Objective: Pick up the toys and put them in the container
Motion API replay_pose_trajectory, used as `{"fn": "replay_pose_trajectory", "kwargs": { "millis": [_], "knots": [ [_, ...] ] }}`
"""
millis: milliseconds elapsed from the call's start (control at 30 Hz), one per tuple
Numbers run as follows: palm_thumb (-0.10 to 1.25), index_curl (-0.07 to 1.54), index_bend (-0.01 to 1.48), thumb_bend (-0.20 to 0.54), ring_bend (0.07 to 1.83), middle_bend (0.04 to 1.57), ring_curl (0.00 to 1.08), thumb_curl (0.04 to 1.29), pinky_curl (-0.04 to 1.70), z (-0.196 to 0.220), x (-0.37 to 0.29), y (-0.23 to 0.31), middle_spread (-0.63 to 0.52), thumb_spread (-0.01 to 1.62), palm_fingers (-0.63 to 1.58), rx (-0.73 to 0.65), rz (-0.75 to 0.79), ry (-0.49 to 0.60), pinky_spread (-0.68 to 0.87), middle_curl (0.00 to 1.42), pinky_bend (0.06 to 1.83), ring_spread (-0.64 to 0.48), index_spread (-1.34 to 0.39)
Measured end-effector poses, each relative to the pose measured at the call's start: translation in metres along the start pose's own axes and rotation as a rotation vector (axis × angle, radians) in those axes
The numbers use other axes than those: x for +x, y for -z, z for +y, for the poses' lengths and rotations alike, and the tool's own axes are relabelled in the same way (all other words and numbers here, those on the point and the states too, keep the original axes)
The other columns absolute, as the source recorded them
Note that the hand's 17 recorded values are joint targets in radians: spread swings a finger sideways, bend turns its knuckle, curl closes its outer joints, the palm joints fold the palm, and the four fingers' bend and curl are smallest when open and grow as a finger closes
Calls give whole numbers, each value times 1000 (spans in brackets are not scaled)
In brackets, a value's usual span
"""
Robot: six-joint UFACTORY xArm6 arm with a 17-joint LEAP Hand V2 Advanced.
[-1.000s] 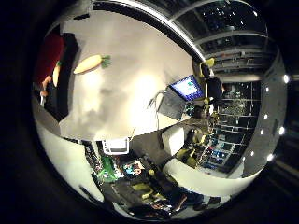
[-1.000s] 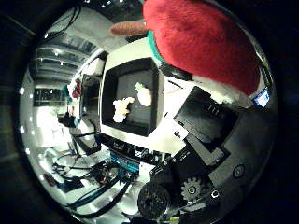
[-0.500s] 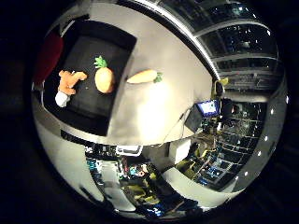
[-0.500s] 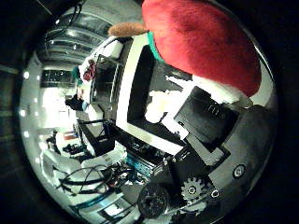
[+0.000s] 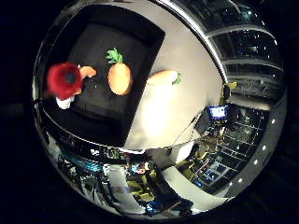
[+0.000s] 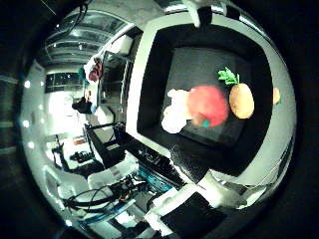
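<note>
Toys in and around a black container [image 5: 140, 51] on a white desk [image 5: 187, 79]: a red plush toy [image 6: 208, 105], blurred, and a separate orange and white toy behind it, over the container floor beside an orange pineapple toy [image 5: 119, 77] with a green leafy top. Outside, on the desk just beside the container's rim, an orange carrot toy [image 5: 161, 77] with a green end. Robot hand [image 6: 199, 211] visible only as white and black parts at the view's edge, finger state impossible to tell.
</note>
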State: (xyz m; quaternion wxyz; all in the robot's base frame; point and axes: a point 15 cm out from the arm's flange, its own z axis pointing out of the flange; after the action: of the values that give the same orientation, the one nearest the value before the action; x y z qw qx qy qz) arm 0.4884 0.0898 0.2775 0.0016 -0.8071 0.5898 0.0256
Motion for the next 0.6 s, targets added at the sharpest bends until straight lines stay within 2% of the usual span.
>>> {"fn": "replay_pose_trajectory", "kwargs": {
  "millis": [100, 200, 367, 600],
  "knots": [
    [579, 359, 122, -36, 307, 162, 294, 312, 286, 13, 6, 0, 71, 1034, -103, -42, -5, 4, 421, 369, 610, 198, -485],
    [532, 323, 130, -42, 292, 163, 287, 306, 279, 20, 20, 13, 81, 984, -96, -28, -2, -1, 430, 346, 594, 208, -480],
    [524, 267, 141, -29, 263, 175, 275, 306, 272, 34, 51, 36, 95, 947, -68, 1, 6, -29, 434, 309, 552, 217, -470],
    [527, 263, 160, -29, 261, 184, 273, 308, 269, 87, 128, 67, 90, 955, -18, -22, 78, -107, 421, 296, 502, 212, -436]
  ]
}}
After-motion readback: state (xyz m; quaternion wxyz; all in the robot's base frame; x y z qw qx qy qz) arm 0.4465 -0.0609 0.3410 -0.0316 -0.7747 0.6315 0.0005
